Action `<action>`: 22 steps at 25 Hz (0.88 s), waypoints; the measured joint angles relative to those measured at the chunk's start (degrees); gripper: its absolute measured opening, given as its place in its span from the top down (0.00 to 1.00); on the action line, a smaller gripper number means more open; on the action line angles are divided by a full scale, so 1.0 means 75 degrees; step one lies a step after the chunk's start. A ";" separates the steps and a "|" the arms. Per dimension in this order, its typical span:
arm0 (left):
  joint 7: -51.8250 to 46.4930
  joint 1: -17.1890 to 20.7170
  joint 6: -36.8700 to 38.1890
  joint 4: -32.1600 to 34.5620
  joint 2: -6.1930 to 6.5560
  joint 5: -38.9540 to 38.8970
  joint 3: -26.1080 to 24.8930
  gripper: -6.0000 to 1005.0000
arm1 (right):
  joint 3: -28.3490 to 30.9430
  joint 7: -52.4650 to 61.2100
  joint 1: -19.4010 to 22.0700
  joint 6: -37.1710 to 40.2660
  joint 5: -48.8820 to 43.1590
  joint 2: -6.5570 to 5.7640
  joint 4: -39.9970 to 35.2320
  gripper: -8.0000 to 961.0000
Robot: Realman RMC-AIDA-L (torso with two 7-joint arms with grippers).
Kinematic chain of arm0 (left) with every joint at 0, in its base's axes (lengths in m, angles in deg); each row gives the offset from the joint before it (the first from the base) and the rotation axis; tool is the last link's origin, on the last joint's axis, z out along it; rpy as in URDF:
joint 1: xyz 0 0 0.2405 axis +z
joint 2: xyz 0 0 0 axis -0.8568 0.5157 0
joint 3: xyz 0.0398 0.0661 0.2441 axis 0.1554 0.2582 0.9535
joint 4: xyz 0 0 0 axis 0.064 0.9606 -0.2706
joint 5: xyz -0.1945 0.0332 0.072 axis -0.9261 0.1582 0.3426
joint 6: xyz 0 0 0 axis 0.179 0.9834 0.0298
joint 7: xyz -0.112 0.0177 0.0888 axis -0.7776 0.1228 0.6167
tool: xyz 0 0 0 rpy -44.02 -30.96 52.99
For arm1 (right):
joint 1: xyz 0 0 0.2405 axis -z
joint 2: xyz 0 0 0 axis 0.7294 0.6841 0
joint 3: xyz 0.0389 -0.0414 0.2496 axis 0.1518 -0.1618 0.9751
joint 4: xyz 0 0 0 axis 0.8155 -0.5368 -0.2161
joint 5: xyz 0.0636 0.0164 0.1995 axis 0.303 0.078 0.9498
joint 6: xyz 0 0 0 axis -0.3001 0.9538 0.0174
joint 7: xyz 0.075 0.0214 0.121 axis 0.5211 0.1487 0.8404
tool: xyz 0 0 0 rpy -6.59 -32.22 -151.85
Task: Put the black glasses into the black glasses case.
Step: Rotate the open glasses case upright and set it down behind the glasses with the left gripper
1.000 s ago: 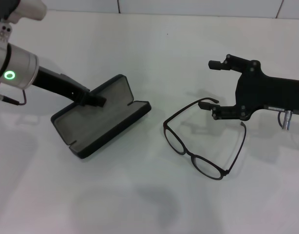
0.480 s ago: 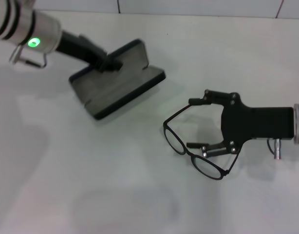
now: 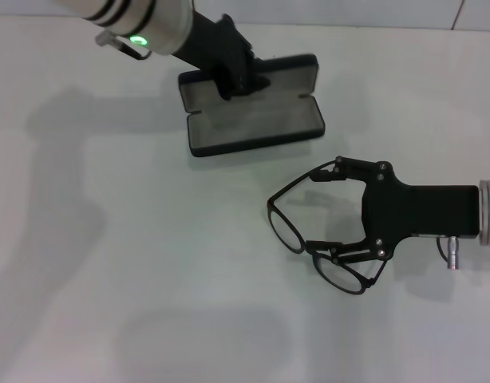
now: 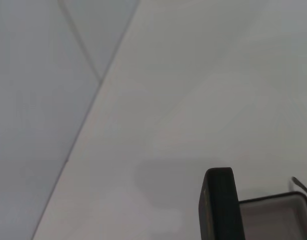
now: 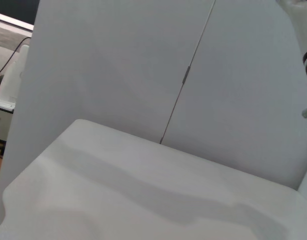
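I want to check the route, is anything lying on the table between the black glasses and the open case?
Nothing visible. Bare table separates the black glasses, straddled by the open right claw, from the black glasses case, which the left claw grips by its lid.

Head view overhead; left wrist close, sharing black glasses case [image 3: 253,108].
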 joint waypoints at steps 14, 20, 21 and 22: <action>0.1100 0.0196 -0.0093 0.0591 -0.0028 0.0150 -0.0009 0.73 | 0.0202 -0.0038 0.0067 -0.0059 0.0067 -0.0021 0.0061 0.11; 0.1013 0.0254 -0.0032 0.0617 -0.0028 0.0156 -0.0013 0.71 | 0.0203 -0.0052 0.0070 -0.0152 0.0072 -0.0021 0.0066 0.11; 0.0966 0.0260 -0.0032 0.0617 -0.0026 0.0142 -0.0013 0.71 | 0.0202 -0.0053 0.0081 -0.0152 0.0072 -0.0021 0.0066 0.11; 0.0917 0.0265 -0.0034 0.0617 -0.0023 0.0123 -0.0012 0.71 | 0.0202 -0.0054 0.0096 -0.0152 0.0072 -0.0021 0.0066 0.11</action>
